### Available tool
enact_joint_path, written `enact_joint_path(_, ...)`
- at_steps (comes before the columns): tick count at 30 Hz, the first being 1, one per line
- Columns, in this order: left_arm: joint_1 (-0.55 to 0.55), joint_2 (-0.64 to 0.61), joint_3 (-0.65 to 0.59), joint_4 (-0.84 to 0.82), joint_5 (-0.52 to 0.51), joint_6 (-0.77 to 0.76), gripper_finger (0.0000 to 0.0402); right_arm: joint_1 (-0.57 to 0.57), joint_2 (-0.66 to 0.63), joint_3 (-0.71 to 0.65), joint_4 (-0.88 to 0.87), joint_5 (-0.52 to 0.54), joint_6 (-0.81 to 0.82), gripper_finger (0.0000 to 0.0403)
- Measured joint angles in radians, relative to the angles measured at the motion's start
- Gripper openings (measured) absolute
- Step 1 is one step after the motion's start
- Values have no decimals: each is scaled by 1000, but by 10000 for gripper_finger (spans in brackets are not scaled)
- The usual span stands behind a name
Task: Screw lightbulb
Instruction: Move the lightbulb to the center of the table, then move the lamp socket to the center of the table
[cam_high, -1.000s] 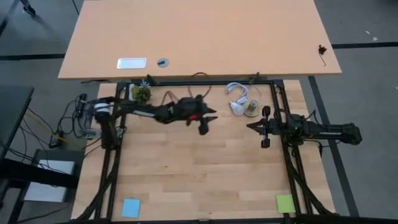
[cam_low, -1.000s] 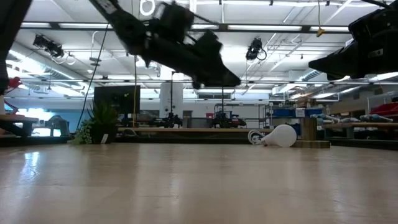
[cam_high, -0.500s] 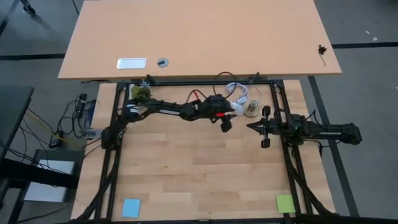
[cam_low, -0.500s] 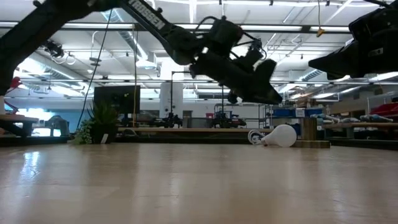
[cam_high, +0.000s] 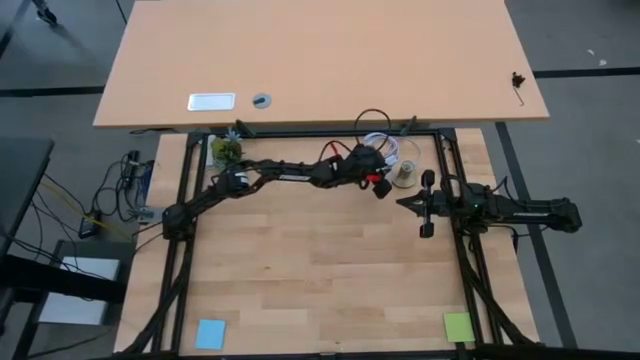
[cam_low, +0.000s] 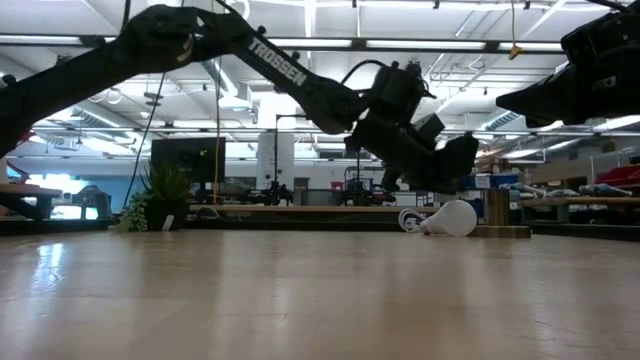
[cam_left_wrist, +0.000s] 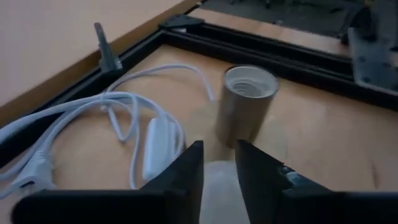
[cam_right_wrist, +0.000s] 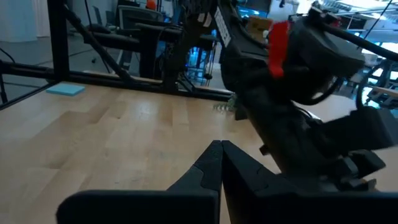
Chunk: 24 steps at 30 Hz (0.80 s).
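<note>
The left gripper (cam_high: 382, 187) is stretched across the far side of the light wooden table (cam_high: 330, 290), close to the black frame rail at the back. Its 2 dark fingers (cam_left_wrist: 185, 177) are seen parted in the left wrist view, with a narrow gap between them, and nothing is clamped. In that gap a pale rounded surface is visible, which is the small white pear-shaped lightbulb (cam_left_wrist: 217, 193). In the low view the lightbulb (cam_low: 452, 217) is seen lying on its side on the table, head toward the right, and the left gripper (cam_low: 440, 170) hangs just above it; contact cannot be confirmed. Just beyond the fingertips stands an upright cylindrical metallic socket (cam_left_wrist: 245, 113) with its open mouth facing up. Beside it a coiled white cable with an inline switch (cam_left_wrist: 134, 124) is spread over the wood, near the rail.

The right gripper (cam_high: 424, 205) is held at the right side of the table, well apart from the lightbulb. Its 2 fingers (cam_right_wrist: 211, 165) are pressed together, with nothing between them.
</note>
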Motion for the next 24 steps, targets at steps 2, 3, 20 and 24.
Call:
enact_joint_path(2, 5, 9, 11, -23, 0, -6, 74, 0, 0, 0, 0, 0, 0, 20)
enact_joint_path(3, 5, 11, 11, -36, 0, -8, 66, 0, 0, 0, 2, 0, 0, 20)
enact_joint_path(20, -25, -9, 6, -256, 119, 18, 3, 0, 0, 0, 4, 0, 0, 18)
enact_joint_path(24, -31, -83, 8, -348, 105, 57, 2, 0, 0, 0, 10, 0, 0, 17)
